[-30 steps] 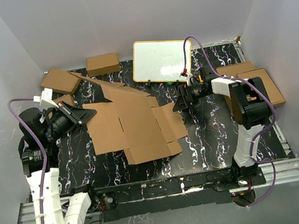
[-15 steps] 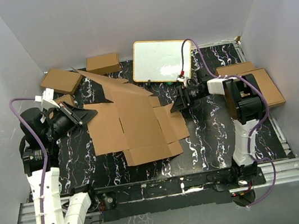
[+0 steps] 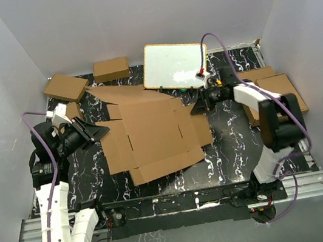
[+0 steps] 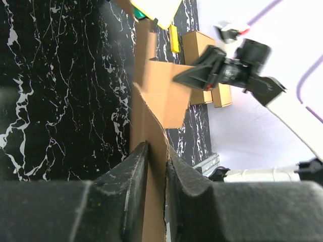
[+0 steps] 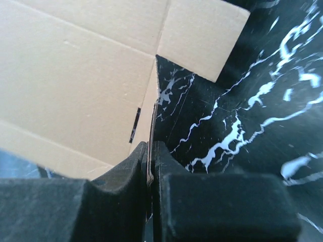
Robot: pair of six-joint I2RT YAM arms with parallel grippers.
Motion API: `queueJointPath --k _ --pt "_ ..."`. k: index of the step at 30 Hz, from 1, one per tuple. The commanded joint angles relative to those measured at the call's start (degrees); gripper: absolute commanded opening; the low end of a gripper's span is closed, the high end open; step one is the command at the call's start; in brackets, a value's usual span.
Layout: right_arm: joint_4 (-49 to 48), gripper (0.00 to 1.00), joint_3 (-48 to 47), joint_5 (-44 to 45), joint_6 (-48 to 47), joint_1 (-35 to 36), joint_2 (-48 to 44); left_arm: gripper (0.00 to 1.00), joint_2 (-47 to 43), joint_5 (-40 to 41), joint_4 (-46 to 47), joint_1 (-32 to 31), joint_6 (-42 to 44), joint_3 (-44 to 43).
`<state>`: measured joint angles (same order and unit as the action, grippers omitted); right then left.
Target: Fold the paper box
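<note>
The paper box (image 3: 151, 132) lies opened out in the middle of the black marbled tabletop (image 3: 232, 140). It is mostly flat, and its nearest flap points toward the arm bases. It is a thin cardboard sheet, and I judge it light, stiff across the panels but ready to bend along the creases and slits. It is probably a little slippery on this smooth surface, so it may slide instead of folding if it is pushed from one side only.

The left fingers (image 4: 132, 176) stand on both sides of the sheet's left edge and pinch it; the edge is held high above the tabletop there. The right fingers (image 5: 121, 176) are pressed together on the thin edge of a right flap, beside a slit. Holding the edges is sensible, but a pinch close to a crease should give more control — and too hard a pull could tear the sheet at a slit.

Farther back, a white-faced board (image 3: 174, 64) lies just beyond the sheet's far edge. Two small folded boxes (image 3: 110, 69) sit at the far left.
</note>
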<state>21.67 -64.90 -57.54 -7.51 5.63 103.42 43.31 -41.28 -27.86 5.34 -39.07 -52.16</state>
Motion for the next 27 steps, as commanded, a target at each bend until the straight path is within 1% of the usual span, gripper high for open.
queueJointPath --k 1,3,6,10,13,16,21,24,27 --pt "0.1 0.08 2.6 3.0 -7.2 -2.5 -13.1 0.25 -2.4 0.5 -0.2 -0.5 1.8 0.6" --pt "3.0 0.08 3.0 4.0 -10.3 -2.7 -15.4 0.38 -3.6 1.5 -1.7 -0.6 2.3 0.8" --pt "8.2 0.08 1.9 5.7 -14.3 -2.9 -16.5 0.52 -5.5 5.3 -6.1 -0.6 3.8 0.6" --pt "16.2 0.08 -2.9 9.0 -20.1 -3.0 -16.8 0.64 -6.5 15.2 -13.3 -0.6 7.6 -2.4" --pt "18.2 0.08 -6.6 13.6 -22.0 -3.0 -17.8 0.71 -6.9 17.2 -12.0 -0.6 7.8 -2.2" --pt "21.3 0.08 -12.7 18.2 -24.8 -3.0 -17.2 0.77 -6.9 15.0 -4.6 -0.6 4.1 4.2" --pt "28.0 0.08 -25.0 22.5 -29.3 -3.1 -12.5 0.79 -2.5 9.1 11.8 -0.6 -5.0 16.0" --pt "29.8 0.08 -28.6 23.5 -31.1 -3.1 -11.4 0.80 1.7 7.5 22.4 -0.5 -9.7 20.6" --pt "30.6 0.08 -30.3 24.2 -31.8 -3.0 -11.0 0.80 6.2 5.7 32.1 -0.5 -16.4 24.9"
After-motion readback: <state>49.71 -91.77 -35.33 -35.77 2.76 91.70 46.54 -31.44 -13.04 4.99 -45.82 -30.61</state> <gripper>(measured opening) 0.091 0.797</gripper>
